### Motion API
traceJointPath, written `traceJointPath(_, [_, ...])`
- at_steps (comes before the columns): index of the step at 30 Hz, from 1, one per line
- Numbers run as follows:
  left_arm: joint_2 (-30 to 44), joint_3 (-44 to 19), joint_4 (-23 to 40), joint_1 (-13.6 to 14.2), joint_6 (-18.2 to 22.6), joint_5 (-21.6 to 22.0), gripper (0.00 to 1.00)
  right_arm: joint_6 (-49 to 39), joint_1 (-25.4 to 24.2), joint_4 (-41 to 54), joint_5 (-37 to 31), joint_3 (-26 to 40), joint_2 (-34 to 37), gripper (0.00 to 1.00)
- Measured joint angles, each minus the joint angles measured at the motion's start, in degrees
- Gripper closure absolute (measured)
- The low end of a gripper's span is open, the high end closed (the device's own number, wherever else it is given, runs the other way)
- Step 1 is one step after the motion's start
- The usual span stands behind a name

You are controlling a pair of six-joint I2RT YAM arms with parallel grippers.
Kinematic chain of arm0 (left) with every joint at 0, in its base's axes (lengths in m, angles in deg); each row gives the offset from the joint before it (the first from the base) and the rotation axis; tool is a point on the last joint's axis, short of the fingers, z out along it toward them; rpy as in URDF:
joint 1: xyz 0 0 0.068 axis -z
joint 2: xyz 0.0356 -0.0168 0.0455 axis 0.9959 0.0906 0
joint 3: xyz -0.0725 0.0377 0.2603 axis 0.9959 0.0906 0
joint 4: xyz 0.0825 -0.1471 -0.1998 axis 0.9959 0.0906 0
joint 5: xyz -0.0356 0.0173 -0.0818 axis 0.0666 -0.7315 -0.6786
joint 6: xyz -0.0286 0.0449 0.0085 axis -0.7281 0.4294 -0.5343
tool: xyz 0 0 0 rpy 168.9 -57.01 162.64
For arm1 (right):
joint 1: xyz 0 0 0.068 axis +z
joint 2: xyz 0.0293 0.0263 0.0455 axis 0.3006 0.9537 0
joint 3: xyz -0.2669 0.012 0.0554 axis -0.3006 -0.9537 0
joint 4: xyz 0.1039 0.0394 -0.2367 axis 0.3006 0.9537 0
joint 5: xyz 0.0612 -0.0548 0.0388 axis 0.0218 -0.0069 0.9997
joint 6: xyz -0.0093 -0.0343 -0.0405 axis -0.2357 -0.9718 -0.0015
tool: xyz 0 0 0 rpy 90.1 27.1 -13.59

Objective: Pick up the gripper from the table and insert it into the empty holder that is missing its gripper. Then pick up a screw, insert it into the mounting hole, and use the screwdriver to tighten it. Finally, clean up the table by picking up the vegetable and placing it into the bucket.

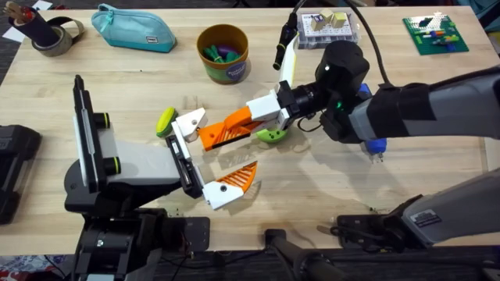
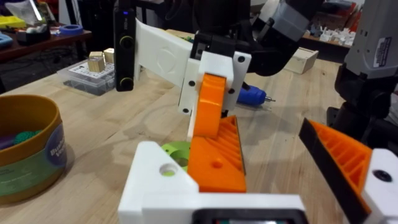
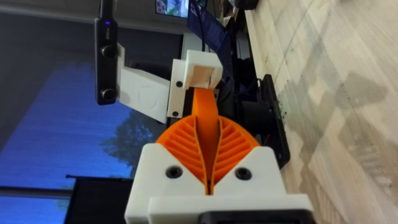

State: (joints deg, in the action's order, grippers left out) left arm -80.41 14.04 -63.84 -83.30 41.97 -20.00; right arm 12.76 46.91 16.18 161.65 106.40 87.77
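Note:
My right gripper (image 1: 264,115) (image 3: 208,155) is shut on the gripper (image 1: 225,129) (image 2: 214,155), an orange ribbed wedge. It holds the wedge's base end at the holder (image 1: 188,121) (image 2: 155,183), the bare white bracket on my left arm's black rail; I cannot tell whether it is seated. My left gripper (image 1: 212,156) stands open, its other bracket bearing an orange finger (image 1: 237,179) (image 2: 342,158). The yellow and green vegetable (image 1: 271,136) (image 2: 177,152) lies just left of the holder. The blue screwdriver (image 1: 376,145) (image 2: 252,96) lies beneath the right arm. The bucket (image 1: 223,53) (image 2: 28,155) stands at the back. The screw is out of view.
A teal pouch (image 1: 133,29) and a tape roll (image 1: 55,35) lie at the back left. A clear parts box (image 1: 328,29) and a green board (image 1: 435,33) sit at the back right. A black block (image 1: 16,168) is at the left edge.

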Motion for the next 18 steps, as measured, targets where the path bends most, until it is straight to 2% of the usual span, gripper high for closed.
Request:
traceJointPath(12, [0.0, -0.1, 0.7, 0.0, 0.0, 0.1, 0.014, 2.0, 0.0, 0.8, 0.4, 0.0, 0.0, 0.983])
traceJointPath(18, [0.0, -0.1, 0.7, 0.0, 0.0, 0.1, 0.014, 4.8, 0.0, -6.8, 0.8, -0.1, 0.1, 0.983])
